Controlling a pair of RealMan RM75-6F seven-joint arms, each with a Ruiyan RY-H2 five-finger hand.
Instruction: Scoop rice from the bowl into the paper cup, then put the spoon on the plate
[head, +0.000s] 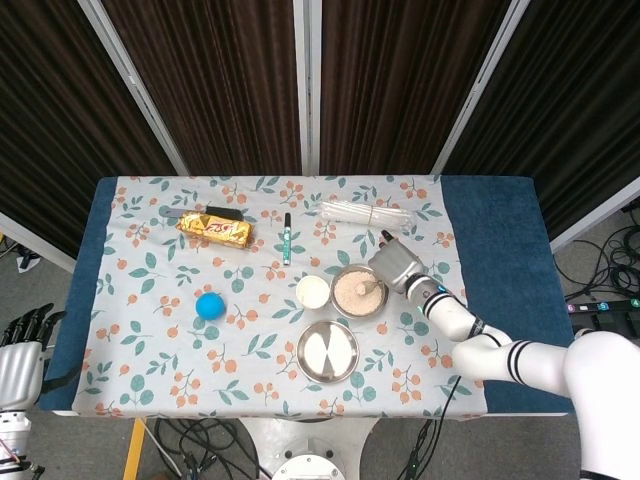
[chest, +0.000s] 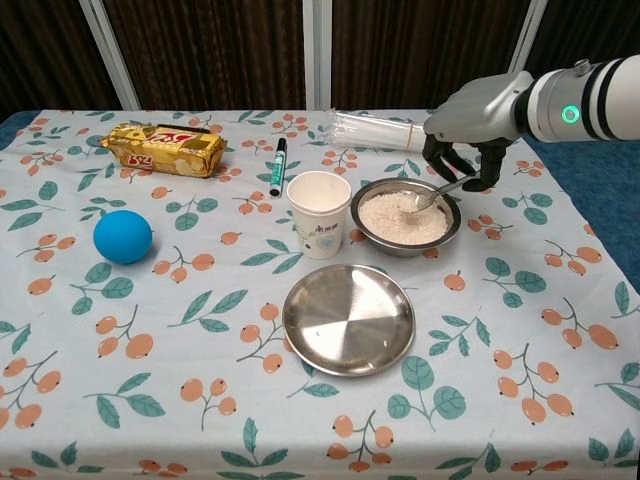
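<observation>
A steel bowl (chest: 406, 238) (head: 358, 292) of white rice sits right of the white paper cup (chest: 319, 214) (head: 312, 292). My right hand (chest: 474, 120) (head: 394, 265) hovers over the bowl's right rim and grips a metal spoon (chest: 432, 194) by its handle. The spoon's head, with rice in it, is at the rice surface on the bowl's right side. An empty steel plate (chest: 349, 319) (head: 327, 351) lies in front of the cup and bowl. My left hand (head: 22, 350) hangs off the table's left edge, open and holding nothing.
A blue ball (chest: 123, 237) lies at the left. A yellow snack packet (chest: 165, 149), a green marker (chest: 277, 165) and a clear bag of straws (chest: 372, 130) lie along the back. The floral cloth (chest: 150, 380) covers the table.
</observation>
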